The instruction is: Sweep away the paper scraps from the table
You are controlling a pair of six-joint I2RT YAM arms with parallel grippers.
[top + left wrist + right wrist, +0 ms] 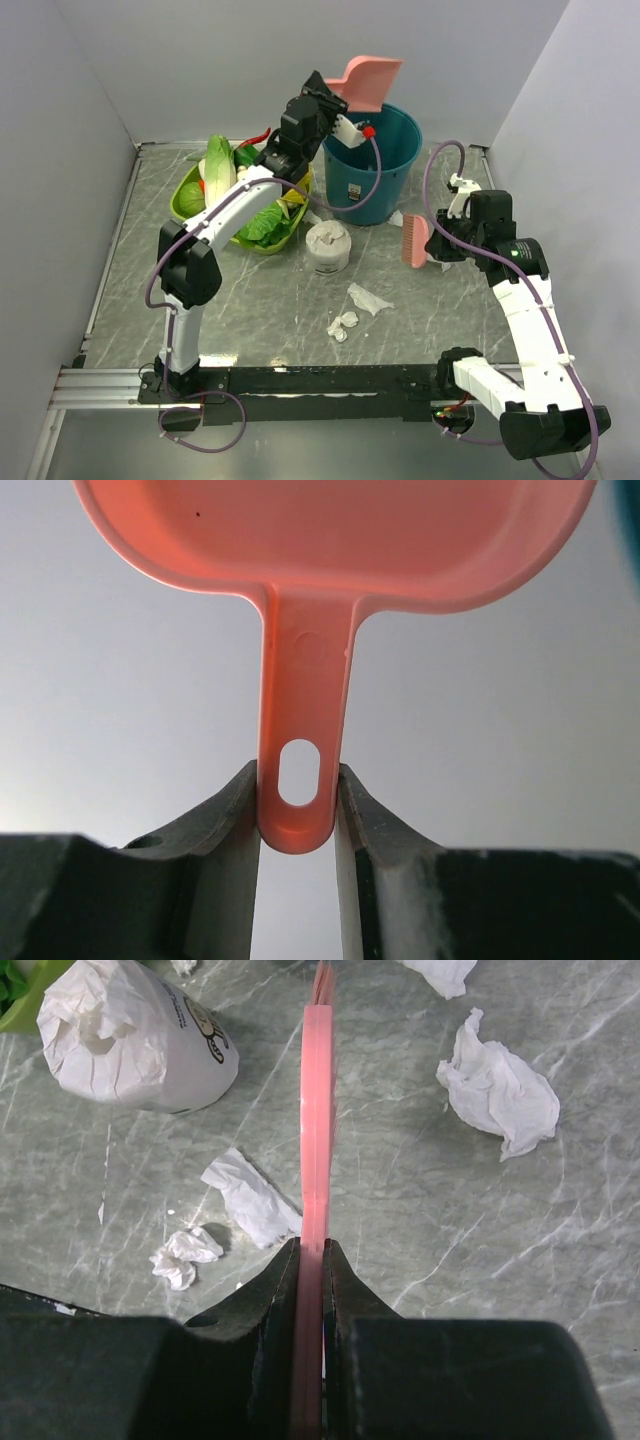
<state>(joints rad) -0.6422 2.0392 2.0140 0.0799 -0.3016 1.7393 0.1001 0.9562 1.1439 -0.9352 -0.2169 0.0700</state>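
Paper scraps [500, 1080]: at least four on the table [240, 300].
Left gripper [298, 785] clamps the dustpan [330, 530], right gripper [312, 1252] the brush [317, 1110]; tissue roll [130, 1040] label unreadable.

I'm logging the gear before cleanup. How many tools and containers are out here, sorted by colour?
Pink: 2, the dustpan and the brush
Teal: 1, the bucket
Green: 1, the tray
Total: 4

I log bright, even overhead light, soft short shadows beside the paper scraps [498, 1085] toward two o'clock in the right wrist view, top view crisp, both wrist views soft-focused at six o'clock.
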